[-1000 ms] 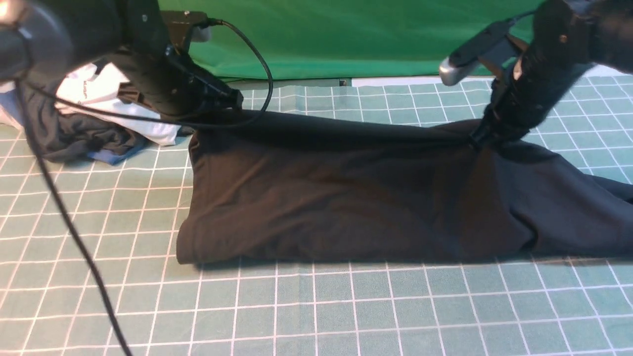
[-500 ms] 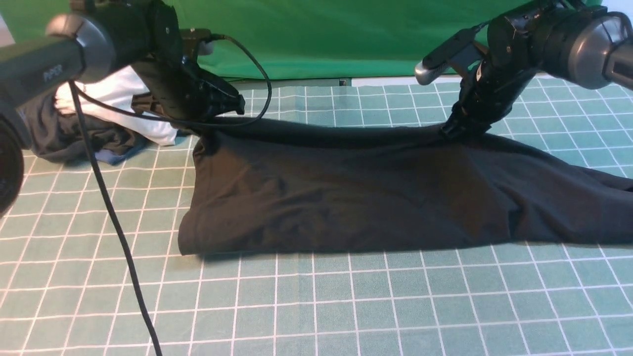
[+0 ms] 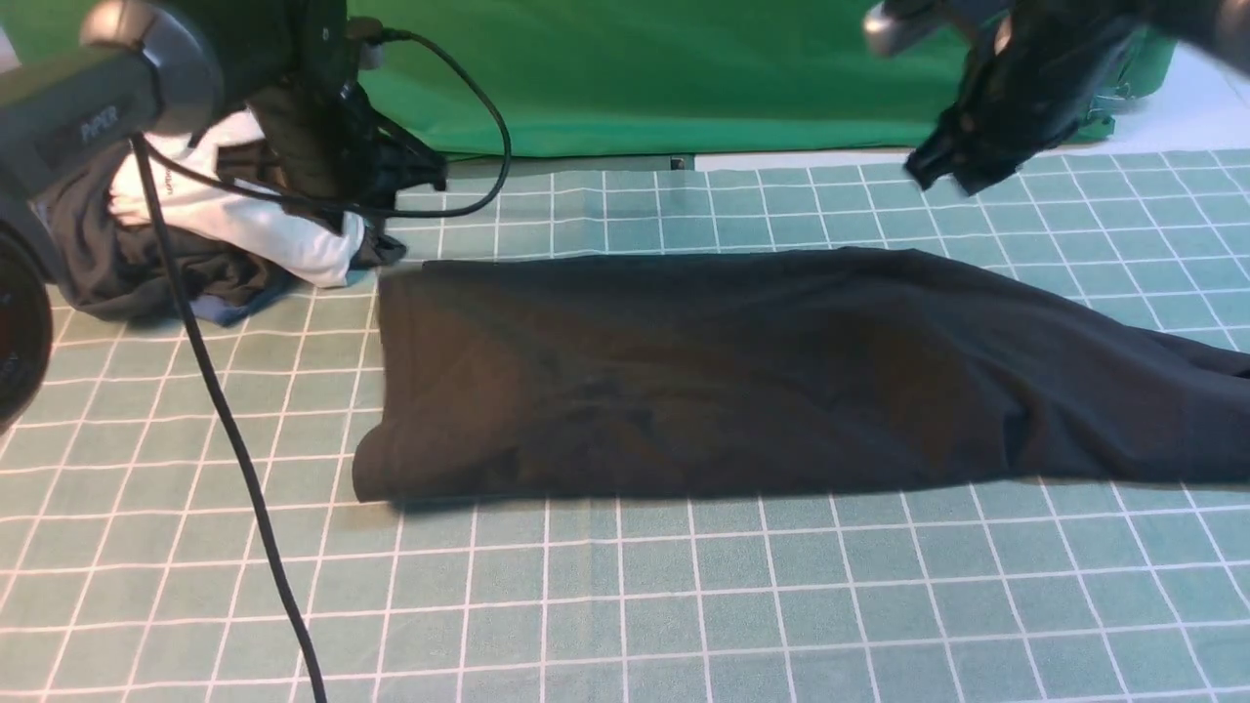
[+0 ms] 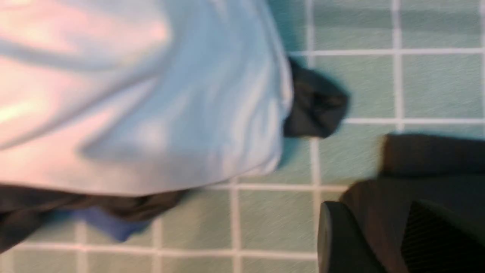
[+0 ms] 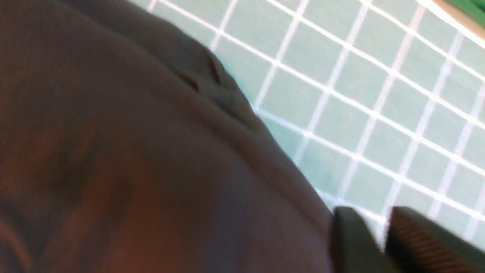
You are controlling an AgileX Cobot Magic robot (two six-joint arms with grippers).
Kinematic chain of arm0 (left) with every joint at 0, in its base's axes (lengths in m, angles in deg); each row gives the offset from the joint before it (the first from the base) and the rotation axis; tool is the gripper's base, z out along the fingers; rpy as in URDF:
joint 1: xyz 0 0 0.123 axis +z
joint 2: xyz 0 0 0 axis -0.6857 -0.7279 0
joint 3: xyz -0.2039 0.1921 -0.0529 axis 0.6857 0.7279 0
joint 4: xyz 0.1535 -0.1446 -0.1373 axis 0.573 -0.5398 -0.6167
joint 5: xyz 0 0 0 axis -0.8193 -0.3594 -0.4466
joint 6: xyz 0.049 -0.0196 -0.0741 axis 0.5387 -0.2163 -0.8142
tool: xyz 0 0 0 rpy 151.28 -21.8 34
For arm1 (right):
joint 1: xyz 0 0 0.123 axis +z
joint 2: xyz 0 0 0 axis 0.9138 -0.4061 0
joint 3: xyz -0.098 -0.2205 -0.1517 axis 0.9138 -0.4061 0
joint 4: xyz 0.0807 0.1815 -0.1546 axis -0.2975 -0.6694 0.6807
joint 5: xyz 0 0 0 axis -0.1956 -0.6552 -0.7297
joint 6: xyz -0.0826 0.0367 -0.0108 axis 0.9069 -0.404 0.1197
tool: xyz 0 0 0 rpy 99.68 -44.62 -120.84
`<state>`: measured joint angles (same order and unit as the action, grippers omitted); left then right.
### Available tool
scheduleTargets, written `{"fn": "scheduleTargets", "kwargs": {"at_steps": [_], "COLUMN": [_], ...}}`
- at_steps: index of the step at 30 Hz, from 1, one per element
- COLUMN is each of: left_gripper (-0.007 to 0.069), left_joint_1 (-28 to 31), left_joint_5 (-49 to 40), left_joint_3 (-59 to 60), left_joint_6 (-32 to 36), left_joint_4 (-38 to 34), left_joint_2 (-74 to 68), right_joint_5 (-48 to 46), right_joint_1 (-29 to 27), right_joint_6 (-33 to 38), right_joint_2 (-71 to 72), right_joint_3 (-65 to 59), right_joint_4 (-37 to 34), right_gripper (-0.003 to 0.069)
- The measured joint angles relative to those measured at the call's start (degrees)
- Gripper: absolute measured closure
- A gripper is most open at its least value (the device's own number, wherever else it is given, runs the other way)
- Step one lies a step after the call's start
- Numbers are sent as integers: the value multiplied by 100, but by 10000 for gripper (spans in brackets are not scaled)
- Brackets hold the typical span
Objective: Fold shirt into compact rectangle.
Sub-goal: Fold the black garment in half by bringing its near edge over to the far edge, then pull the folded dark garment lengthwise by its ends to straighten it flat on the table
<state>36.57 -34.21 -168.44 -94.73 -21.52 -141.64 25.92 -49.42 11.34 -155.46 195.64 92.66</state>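
Find the shirt (image 3: 684,381) flat just right of the heap (image 3: 244,234), long axis running rightward from it, with the left gripper (image 3: 428,176) (jaws parted, empty) hovering beside the heap and the right gripper (image 3: 939,172) (barely agape, empty) well apart from it.

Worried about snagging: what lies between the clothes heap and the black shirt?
A small black cloth scrap against the heap's white garment, then a strip of bare mat before the shirt; the left wrist view shows it clearest.
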Motion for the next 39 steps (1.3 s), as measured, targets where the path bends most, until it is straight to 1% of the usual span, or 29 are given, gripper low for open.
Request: {"fn": "scheduleTargets", "kwargs": {"at_steps": [2, 4, 7, 9, 10, 11, 13, 14, 16, 17, 18, 19, 20, 21, 22, 23, 24, 25, 26, 27, 29, 32, 34, 35, 36, 37, 39], "left_gripper": [382, 391, 417, 479, 484, 532, 576, 594, 613, 614, 617, 619, 619, 619, 619, 619, 619, 619, 619, 619, 619, 618, 617, 617, 617, 617, 617], "left_joint_1": [0, 5, 17, 37, 37, 42, -4, -66, -272, -295, -474, -578, -670, -746, -758, -836, -861, -867, -872, -872, -872, -872, -872, -872, -872, -872, -872], "left_joint_5": [-407, -734, -1134, -1320, -1320, -1337, -1313, -1254, -924, -879, -508, -273, -47, 179, 223, 550, 697, 770, 1015, 1160, 1382, 1694, 1789, 1860, 1873, 1890, 1928], "left_joint_3": [-188, -299, -329, -329, -329, -315, -207, -51, 575, 575, 1127, 1495, 1868, 2234, 2306, 2905, 3085, 3198, 3568, 3802, 4174, 4494, 4558, 4612, 4620, 4626, 4645], "left_joint_6": [123, 257, 602, 978, 978, 1169, 1341, 1444, 1525, 1525, 1460, 1407, 1370, 1329, 1329, 1264, 1253, 1247, 1243, 1246, 1241, 1242, 1235, 1223, 1195, 1165, 1135], "left_joint_4": [265, 427, 381, -134, -134, -608, -1024, -1208, -1350, -1353, -1356, -1379, -1413, -1438, -1438, -1499, -1535, -1553, -1617, -1634, -1633, -1600, -1570, -1540, -1527, -1524, -1512], "left_joint_2": [0, 0, 22, 107, 116, 215, 371, 523, 946, 989, 1332, 1533, 1712, 1856, 1880, 2017, 2040, 2049, 2043, 2017, 1959, 1901, 1912, 1920, 1926, 1932, 1937], "right_joint_5": [-194, -276, -334, -323, -322, -243, -120, -30, 89, 89, 142, 171, 217, 276, 291, 429, 497, 512, 627, 684, 795, 946, 978, 1009, 1030, 1056, 1100], "right_joint_1": [-126, -299, -564, -1035, -1077, -1466, -1915, -2262, -2802, -2802, -3214, -3337, -3459, -3544, -3557, -3611, -3618, -3622, -3622, -3615, -3609, -3609, -3609, -3604, -3605, -3598, -3591], "right_joint_6": [5, 5, 5, 5, 5, 5, 5, 5, 5, 5, 51, 59, 72, 74, 74, 74, 74, 74, 74, 74, 79, 67, 67, 87, 128, 185, 228], "right_joint_2": [325, 605, 960, 1313, 1314, 1517, 1636, 1676, 1672, 1672, 1609, 1576, 1522, 1465, 1452, 1334, 1267, 1230, 1083, 967, 767, 526, 471, 450, 450, 450, 450], "right_joint_3": [-145, -382, -857, -1467, -1521, -2001, -2380, -2578, -2879, -2879, -3003, -3019, -3024, -3024, -3024, -3024, -3024, -3024, -3024, -3024, -3024, -3024, -3024, -3024, -3024, -3024, -3024], "right_joint_4": [-16, -21, -43, -146, -158, -294, -460, -635, -1037, -1037, -1371, -1496, -1617, -1698, -1713, -1823, -1863, -1897, -2000, -2058, -2105, -2116, -2124, -2133, -2137, -2144, -2158], "right_gripper": [633, 652, 662, 664, 664, 664, 664, 664, 650, 650, 601, 577, 519, 462, 450, 354, 310, 300, 233, 205, 179, 166, 170, 209, 262, 337, 519]}}
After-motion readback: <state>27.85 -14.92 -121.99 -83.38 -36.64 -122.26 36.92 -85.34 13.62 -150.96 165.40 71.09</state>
